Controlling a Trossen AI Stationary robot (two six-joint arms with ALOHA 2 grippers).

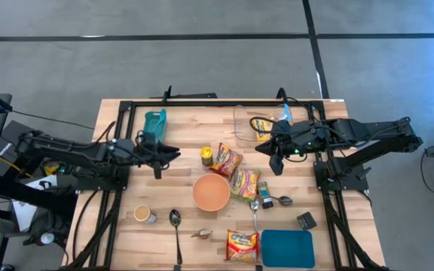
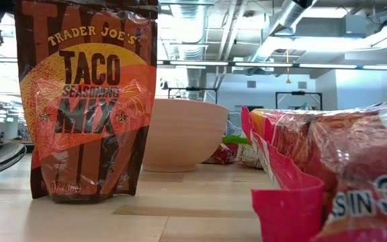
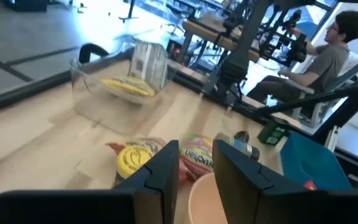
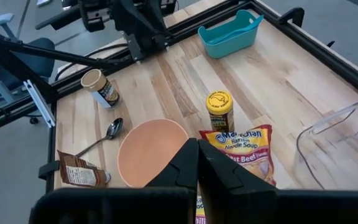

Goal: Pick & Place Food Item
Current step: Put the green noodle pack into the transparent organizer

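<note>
Jaws pressed together on the right gripper (image 1: 276, 168), empty, hovering near the far right corner beside the clear tub (image 1: 256, 124). Left gripper (image 1: 157, 172) hangs slightly parted, holding nothing. Soup packet (image 1: 225, 159) lies mid-table by the yellow jar (image 1: 206, 156) and bowl (image 1: 211, 192); a closed descent could just shove it.

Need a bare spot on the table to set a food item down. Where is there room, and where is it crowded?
Bare wood lies between the teal bin and the clear container, and along the left edge above the cup. It is crowded around the bowl: ramen packets, yellow jar, spoons and the teal lid.
</note>
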